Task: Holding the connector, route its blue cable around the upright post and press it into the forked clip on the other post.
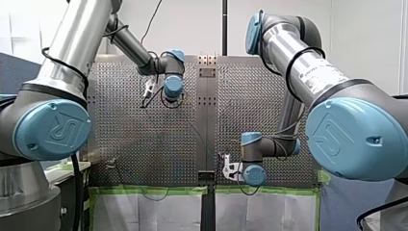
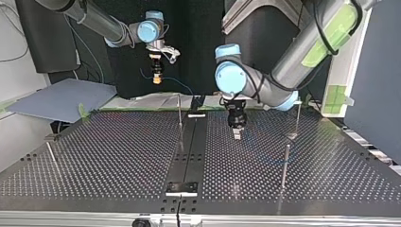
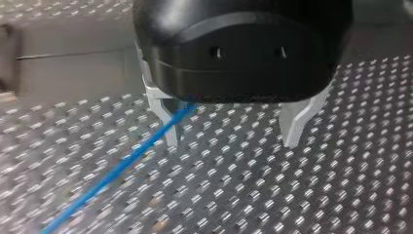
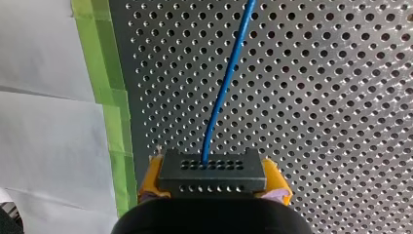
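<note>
My right gripper [image 4: 213, 189] has its yellow pads [image 4: 150, 179] shut on a black connector [image 4: 212, 168]. A blue cable [image 4: 226, 78] leaves the connector and runs ahead over the perforated table [image 4: 316, 97]. In the top view this gripper [image 2: 156, 78] hangs above the table's far edge. My left gripper [image 3: 234, 141] stands open just over the table, its metal fingers [image 3: 298, 122] wide apart. The blue cable [image 3: 117, 168] slants past one of its fingers, ungripped. In the top view my left gripper [image 2: 236, 134] sits between a thin upright post [image 2: 179, 113] and another post [image 2: 298, 118].
Two more thin posts [image 2: 285, 165] [image 2: 52, 155] stand nearer the top view's front. A black rail [image 2: 189, 151] runs down the table's middle. Green tape [image 4: 104, 97] and white paper [image 4: 44, 122] border the table edge by my right gripper.
</note>
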### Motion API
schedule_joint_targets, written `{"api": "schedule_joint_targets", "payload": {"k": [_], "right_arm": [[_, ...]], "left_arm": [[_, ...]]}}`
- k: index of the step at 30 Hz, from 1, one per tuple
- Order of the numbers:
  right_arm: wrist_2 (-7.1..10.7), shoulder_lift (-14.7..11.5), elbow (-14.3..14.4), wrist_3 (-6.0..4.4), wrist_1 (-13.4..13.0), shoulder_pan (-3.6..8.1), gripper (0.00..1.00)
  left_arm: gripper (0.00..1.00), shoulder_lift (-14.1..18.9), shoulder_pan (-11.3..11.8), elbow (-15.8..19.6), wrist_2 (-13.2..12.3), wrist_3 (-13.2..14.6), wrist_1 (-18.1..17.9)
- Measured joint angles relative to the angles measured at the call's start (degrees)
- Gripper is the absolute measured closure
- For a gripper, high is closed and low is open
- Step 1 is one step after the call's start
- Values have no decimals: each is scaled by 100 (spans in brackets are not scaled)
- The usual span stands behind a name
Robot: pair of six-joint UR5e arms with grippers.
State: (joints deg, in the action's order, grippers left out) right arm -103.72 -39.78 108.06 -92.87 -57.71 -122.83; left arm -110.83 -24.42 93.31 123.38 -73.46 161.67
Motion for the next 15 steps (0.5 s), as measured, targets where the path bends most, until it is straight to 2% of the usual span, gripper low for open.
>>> {"api": "schedule_joint_targets", "payload": {"k": [10,15], "right_arm": [[0,0,-2,-1,-5,-21,100],[0,0,0,-5,-18,-27,100]], "left_arm": [[0,-500,-44,142,67,-10,-289],[0,-644,-46,270,63,-18,-457]]}}
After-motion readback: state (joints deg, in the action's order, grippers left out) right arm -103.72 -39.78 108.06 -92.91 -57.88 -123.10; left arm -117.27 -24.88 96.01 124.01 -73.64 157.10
